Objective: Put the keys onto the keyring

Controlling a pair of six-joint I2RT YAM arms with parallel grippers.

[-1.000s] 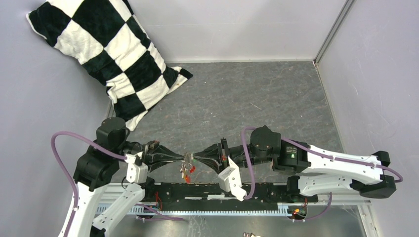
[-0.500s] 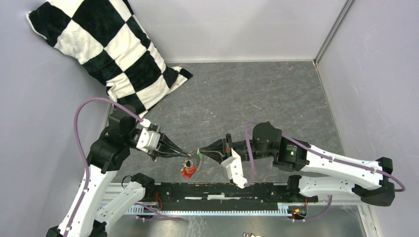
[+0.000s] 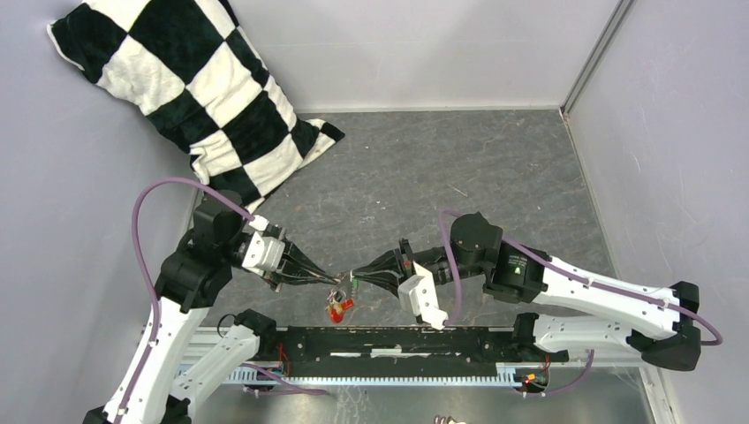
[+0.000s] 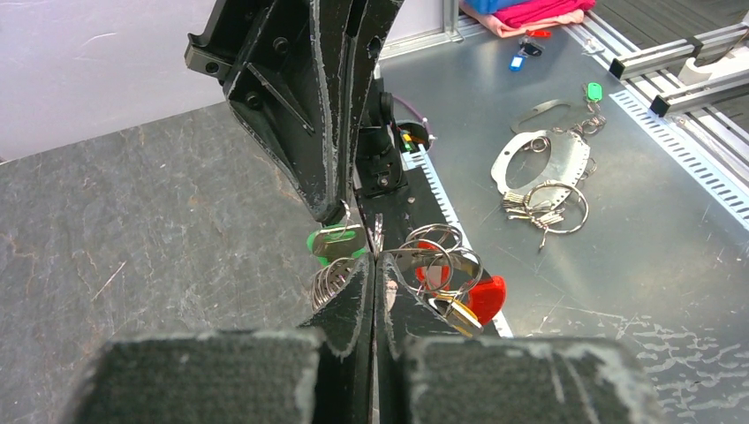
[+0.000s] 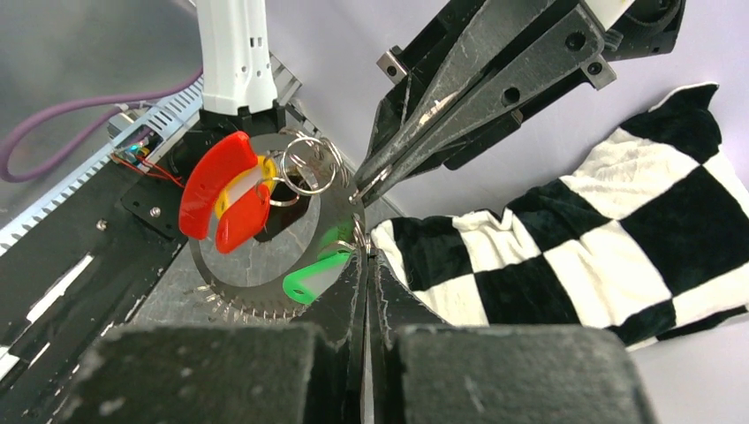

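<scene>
My left gripper (image 3: 332,281) and right gripper (image 3: 354,277) meet tip to tip above the table's near edge. Both are shut. In the left wrist view my left gripper (image 4: 374,261) pinches the silver keyring (image 4: 330,283). Small rings, the red key (image 4: 484,299) and the yellow key (image 4: 454,309) hang to its right. The green key (image 4: 336,244) sits at the right gripper's tip. In the right wrist view my right gripper (image 5: 365,256) appears to grip the green key (image 5: 311,275) by its metal end. The keyring (image 5: 265,276), red strap (image 5: 210,181) and red key (image 5: 242,221) hang to its left.
A black-and-white checkered pillow (image 3: 185,97) leans in the far left corner. Grey walls close in the slate table (image 3: 459,177). A black rail (image 3: 397,340) runs along the near edge. Spare rings and keys (image 4: 543,190) lie on the metal shelf below it.
My left arm has swung up and back, so its gripper now reaches in from the upper left. The right gripper shifted slightly right. The bunch stays held between both shut grippers.
</scene>
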